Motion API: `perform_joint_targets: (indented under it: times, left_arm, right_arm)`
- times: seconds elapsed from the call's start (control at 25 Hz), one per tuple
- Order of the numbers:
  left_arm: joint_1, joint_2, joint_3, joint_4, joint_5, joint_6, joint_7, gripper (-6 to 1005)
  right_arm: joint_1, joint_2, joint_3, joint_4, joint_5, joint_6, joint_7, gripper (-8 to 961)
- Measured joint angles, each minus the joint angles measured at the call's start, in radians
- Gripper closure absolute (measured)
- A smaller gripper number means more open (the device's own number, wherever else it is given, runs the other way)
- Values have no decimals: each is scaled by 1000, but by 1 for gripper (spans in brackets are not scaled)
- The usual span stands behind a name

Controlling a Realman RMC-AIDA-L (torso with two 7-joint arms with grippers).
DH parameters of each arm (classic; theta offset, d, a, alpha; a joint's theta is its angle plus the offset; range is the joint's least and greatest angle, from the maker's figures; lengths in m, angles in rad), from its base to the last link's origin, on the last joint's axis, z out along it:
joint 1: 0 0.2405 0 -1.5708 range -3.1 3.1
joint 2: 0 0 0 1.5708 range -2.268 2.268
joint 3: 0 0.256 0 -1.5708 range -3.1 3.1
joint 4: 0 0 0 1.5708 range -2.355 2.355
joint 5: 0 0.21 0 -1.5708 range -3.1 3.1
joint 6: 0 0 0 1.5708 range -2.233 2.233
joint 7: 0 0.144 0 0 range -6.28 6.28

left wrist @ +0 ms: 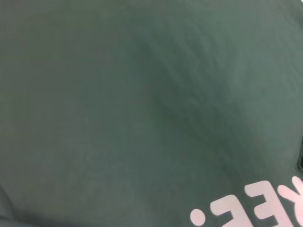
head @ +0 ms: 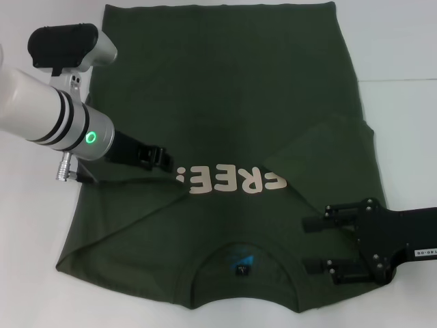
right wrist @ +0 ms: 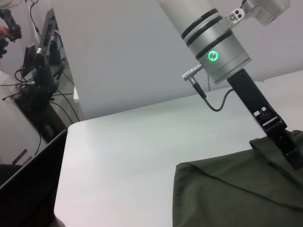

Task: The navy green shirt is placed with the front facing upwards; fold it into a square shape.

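White table [head: 403, 48], one shirt [head: 225, 89] (two grippers).

The shirt [head: 232, 102] lies flat on the bench [head: 403, 41], collar [head: 242, 256] at the near edge, hem at the far edge. Both sleeves are folded inward over the chest, meeting the lettering [head: 229, 181] from either side. The left claw [head: 164, 158] rests on the left fold, just left of the lettering. The right claw [head: 315, 244] sits over the shirt's near right corner, right of the collar.
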State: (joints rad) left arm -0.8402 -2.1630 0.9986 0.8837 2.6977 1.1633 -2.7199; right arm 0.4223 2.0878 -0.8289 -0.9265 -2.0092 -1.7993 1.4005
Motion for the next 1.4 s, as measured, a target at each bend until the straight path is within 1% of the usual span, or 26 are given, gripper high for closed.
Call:
perform_joint_targets:
  times: [0.04,0.12,0.28,0.36,0.44,0.52,0.6,0.68,0.72,0.8,0.92,1.0,1.4]
  left_arm:
    - [0,0,0,0,-8,0,0,734]
    - [0,0,0,3,-20,0,0,532]
    - [6,4,0,37,-24,4,-3,381]
    - [19,14,-7,53,-14,3,-19,305]
    - [29,30,-26,54,-2,1,-38,264]
    - [34,51,-71,39,3,0,-49,223]
    - [36,73,-155,18,12,3,-54,182]
    - [41,84,-222,6,23,8,-54,141]
    - [48,94,-277,-2,30,11,-53,120]
    - [58,103,-330,-12,34,12,-49,79]
    - [69,112,-388,-29,50,13,-44,77]
    - [75,113,-404,-32,56,13,-43,76]
    - [67,111,-402,-84,51,1,-43,76]
  right_arm:
    - [0,0,0,0,0,0,0,285]
    - [0,0,0,0,0,0,0,286]
    - [1,0,1,-1,-1,0,0,286]
    - [1,0,1,-1,-1,0,0,286]
    - [1,0,1,-1,0,0,0,286]
    - [1,0,0,0,0,2,0,286]
    - [1,0,-3,1,0,8,0,286]
    - [1,0,-6,1,0,13,0,285]
    - [1,0,-6,1,0,14,0,285]
    - [1,0,-7,2,-1,15,0,285]
    - [2,0,-7,3,-1,17,0,285]
    - [5,0,-7,3,-1,18,0,285]
    - [15,0,-9,3,-1,20,0,285]
